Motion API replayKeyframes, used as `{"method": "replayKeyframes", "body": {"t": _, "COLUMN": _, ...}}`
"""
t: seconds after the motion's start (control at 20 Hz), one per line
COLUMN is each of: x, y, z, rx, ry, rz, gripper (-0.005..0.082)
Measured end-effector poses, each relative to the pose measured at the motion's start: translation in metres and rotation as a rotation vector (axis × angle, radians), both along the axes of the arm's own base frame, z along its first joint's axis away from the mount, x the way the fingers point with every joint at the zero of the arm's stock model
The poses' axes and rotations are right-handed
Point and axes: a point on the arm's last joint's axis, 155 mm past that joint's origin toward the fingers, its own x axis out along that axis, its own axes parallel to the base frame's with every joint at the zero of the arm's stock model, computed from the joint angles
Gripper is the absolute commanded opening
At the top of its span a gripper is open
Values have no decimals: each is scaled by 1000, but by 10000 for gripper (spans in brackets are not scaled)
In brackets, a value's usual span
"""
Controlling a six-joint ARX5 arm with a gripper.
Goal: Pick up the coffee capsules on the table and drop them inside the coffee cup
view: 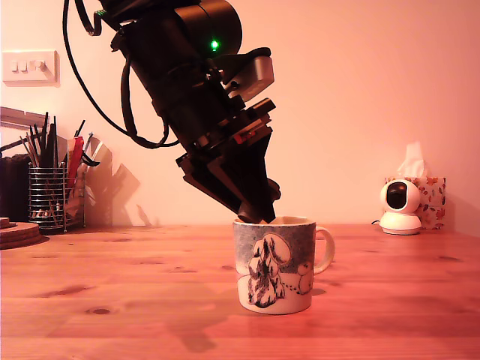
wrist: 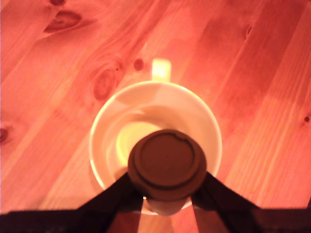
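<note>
Hand [wrist: 167,187] w/ capsule [wrist: 166,164] clamped — right over coffee cup [wrist: 104,145] mouth.

tabletop [view: 112,300]: knotty grained wood, satin sheen. coffee cup [view: 274,266]: glossy glazed ceramic. capsule [wrist: 166,164]: matt, probably plastic, view blurred.
</note>
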Motion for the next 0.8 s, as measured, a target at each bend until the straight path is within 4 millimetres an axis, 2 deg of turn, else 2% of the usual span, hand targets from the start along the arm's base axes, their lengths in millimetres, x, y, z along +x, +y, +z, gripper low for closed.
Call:
{"method": "replayKeyframes", "body": {"t": 0.2, "x": 1, "y": -1, "z": 1, "rx": -5, "ry": -6, "rz": 0, "gripper": 57}}
{"method": "replayKeyframes", "body": {"t": 0.55, "x": 15, "y": -9, "z": 15, "rx": -49, "ry": -53, "rz": 7, "gripper": 57}}
{"method": "replayKeyframes", "body": {"t": 0.8, "x": 7, "y": -1, "z": 9, "rx": -13, "ry": -14, "rz": 9, "gripper": 57}}
